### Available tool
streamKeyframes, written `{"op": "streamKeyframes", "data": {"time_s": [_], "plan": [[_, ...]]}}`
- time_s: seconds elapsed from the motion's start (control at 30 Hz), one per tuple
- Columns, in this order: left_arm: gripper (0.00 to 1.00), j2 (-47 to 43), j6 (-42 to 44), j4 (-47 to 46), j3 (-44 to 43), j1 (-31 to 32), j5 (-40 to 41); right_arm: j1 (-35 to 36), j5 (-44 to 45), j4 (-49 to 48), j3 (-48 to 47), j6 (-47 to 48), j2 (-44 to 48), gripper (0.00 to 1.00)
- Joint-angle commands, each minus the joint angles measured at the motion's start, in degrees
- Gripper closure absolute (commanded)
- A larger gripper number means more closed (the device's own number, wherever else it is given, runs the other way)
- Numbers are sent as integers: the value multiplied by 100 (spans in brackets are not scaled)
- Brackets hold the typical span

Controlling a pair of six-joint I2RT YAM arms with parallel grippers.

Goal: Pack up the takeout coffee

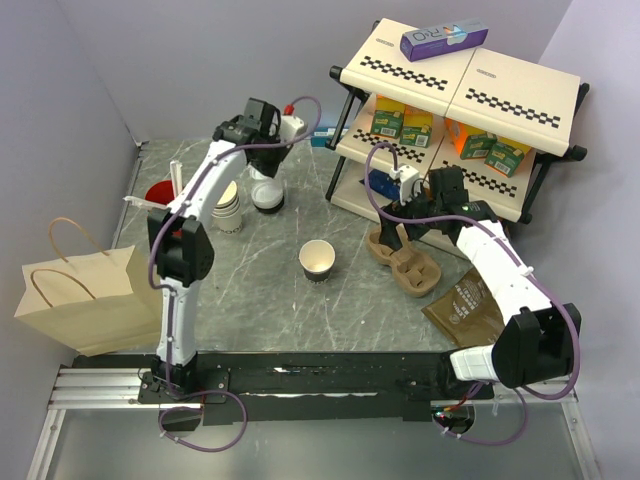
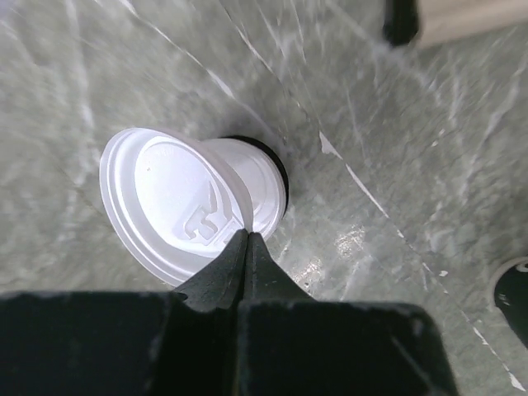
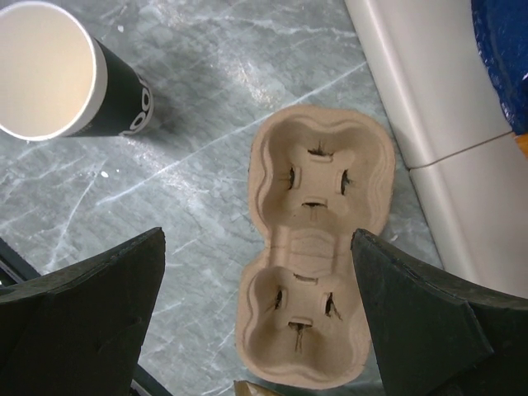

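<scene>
The table (image 1: 260, 300) is walled at the left, back and right. A paper bag (image 1: 85, 295) stands at its front left corner, and a shelf rack (image 1: 460, 90) fills the back right corner. The widest bare stretch runs along the front edge, between the bag and a cardboard cup tray (image 3: 305, 272).

The coffee cup (image 1: 317, 259) stands at the table centre, well apart from all other items. It is upright: long axis vertical, open mouth up.

The left gripper (image 2: 246, 246) is closed, pinching the near rim of a white lid (image 2: 169, 202). The lid is tilted over a white stack (image 2: 264, 177) near the back edge, beside a stack of cream cups (image 1: 228, 208).

The right gripper (image 3: 257, 247) is fully open above the tray, one finger at each side. The tray lies flat just in front of the rack, its long axis running diagonally toward the front edge.
</scene>
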State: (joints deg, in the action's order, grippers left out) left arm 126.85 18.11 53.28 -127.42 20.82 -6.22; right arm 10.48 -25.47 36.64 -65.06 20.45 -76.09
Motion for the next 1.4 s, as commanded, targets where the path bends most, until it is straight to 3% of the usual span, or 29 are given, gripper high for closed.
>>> {"op": "streamKeyframes", "data": {"time_s": [0.0, 0.1, 0.23, 0.43, 0.47, 0.63, 0.67, 0.73, 0.83, 1.17, 1.37], "plan": [[99, -722, -150, -195, -170, -16, -378, -20, -230, -61, -376, 3, -125, 0], [99, -959, -106, -107, -30, -25, -818, -20, -335, -35, -455, 20, -116, 0], [99, -1783, 96, -325, 839, -148, -3044, -28, -1044, 106, -587, 170, 59, 0], [99, -2804, 377, -739, 2562, -271, -5159, 33, -1846, 493, -710, 408, 253, 0], [99, -2849, 491, -531, 2694, -280, -5910, 50, -2012, 510, -701, 381, 279, 0], [99, -2343, 2185, 1234, 2933, -254, -7620, 173, -2444, 485, -579, 232, 358, 0], [99, -2192, 2893, 2047, 2898, -228, -7788, 182, -2514, 415, -517, 179, 376, 0], [99, -1980, 3277, 2319, 2993, -62, -7930, 226, -2664, 12, -203, 12, 507, 0], [99, -2094, 2717, 1590, 3451, 167, -7982, 367, -2857, -367, 132, -6, 613, 0], [99, -1796, 1873, 1001, 3785, 441, -8413, 604, -3157, -1693, 792, -681, 332, 0], [99, -1514, 1916, 1097, 3488, 406, -8299, 718, -2964, -1810, 854, -753, 201, 0]]}}
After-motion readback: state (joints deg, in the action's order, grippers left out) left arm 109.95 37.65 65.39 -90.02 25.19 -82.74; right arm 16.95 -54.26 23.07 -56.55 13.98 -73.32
